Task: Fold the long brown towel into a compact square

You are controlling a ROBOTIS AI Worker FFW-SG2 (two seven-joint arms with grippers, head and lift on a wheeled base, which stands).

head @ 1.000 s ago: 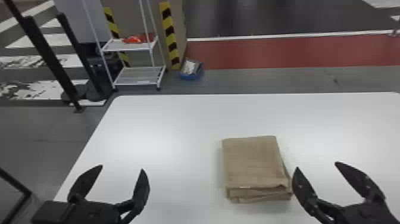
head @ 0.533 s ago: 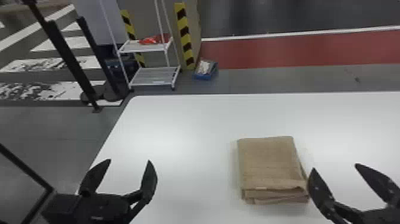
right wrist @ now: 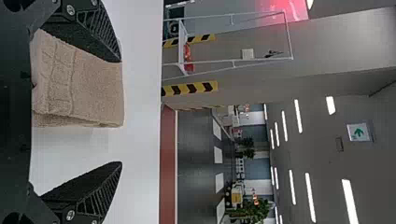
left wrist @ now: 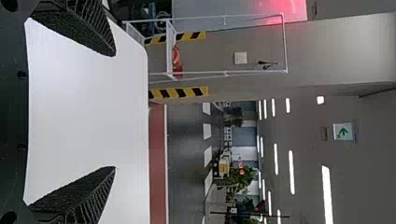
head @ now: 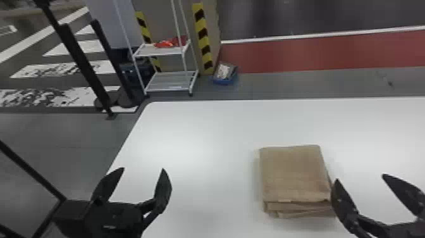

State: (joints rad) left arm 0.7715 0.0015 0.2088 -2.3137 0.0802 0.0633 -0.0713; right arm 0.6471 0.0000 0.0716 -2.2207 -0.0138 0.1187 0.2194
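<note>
Starting from the left of the head view: black posts [head: 79, 60] on the floor, beside painted white stripes [head: 66, 69]. Lower down, near the left edge of the white surface [head: 202, 133], the left gripper [head: 142, 170], spread wide and holding nothing. Also wide in the left wrist view, with a broad gap between ribbed black fingers [left wrist: 91, 30]. Farther back, behind the surface, a white wire rack [head: 172, 80] with a red item [head: 167, 43] on its upper shelf. Next, a yellow-and-black striped strip [head: 204, 41], then a blue bin [head: 224, 80] on the floor.

Farther right, flat on the surface, the brown towel [head: 294, 174], already folded into a stacked, roughly square pad. Lower layers peeking out along the near edge, a little uneven, and slightly along the right side. Just beside that right side, the right gripper [head: 360, 178], opened wide and empty, with one finger overlapping the towel in the right wrist view; impossible to tell whether touching. Beyond the surface, a red strip of floor [head: 316, 55].
</note>
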